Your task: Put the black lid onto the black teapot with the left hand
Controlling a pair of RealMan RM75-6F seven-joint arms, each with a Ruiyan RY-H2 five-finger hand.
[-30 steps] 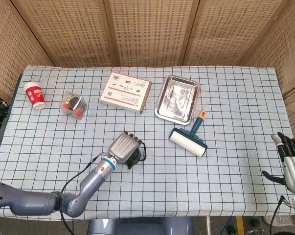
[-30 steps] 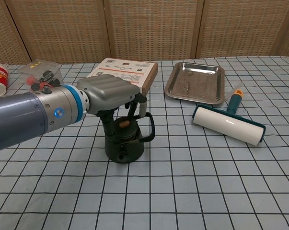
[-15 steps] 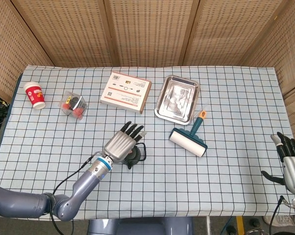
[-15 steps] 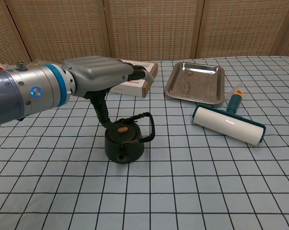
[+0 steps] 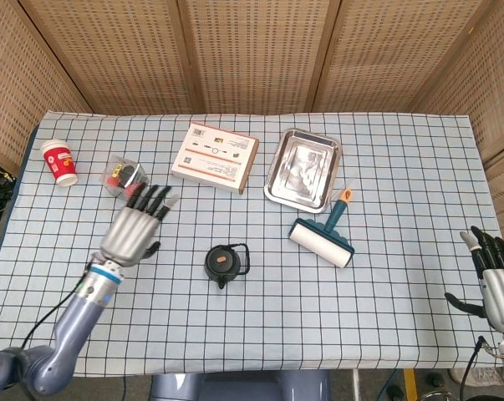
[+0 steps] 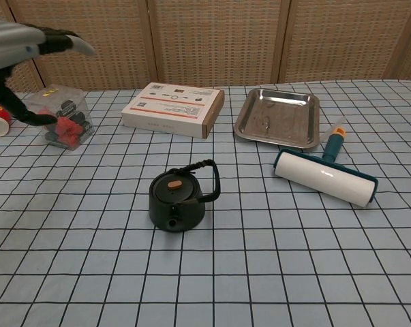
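The black teapot [image 5: 226,264] [image 6: 178,202] stands near the table's middle, its handle arched up at the right. The black lid [image 5: 226,260] [image 6: 174,184], topped by a small orange knob, sits on the pot's mouth. My left hand [image 5: 134,228] [image 6: 29,42] is raised well to the left of the teapot, fingers spread and holding nothing; the chest view shows only part of it at the top left. My right hand [image 5: 493,280] hangs off the table's right edge, fingers apart and empty.
A lint roller [image 5: 323,234] [image 6: 326,174] lies right of the teapot. Behind are a steel tray [image 5: 303,169] [image 6: 278,118] and a flat cardboard box [image 5: 216,156] [image 6: 173,109]. A clear box of small parts [image 5: 124,178] [image 6: 61,117] and a red paper cup [image 5: 59,161] stand at far left.
My left hand has let go of the lid on the teapot, opened its fingers, lifted and swung far to the left. The lid stays on the pot. The right hand has barely moved.
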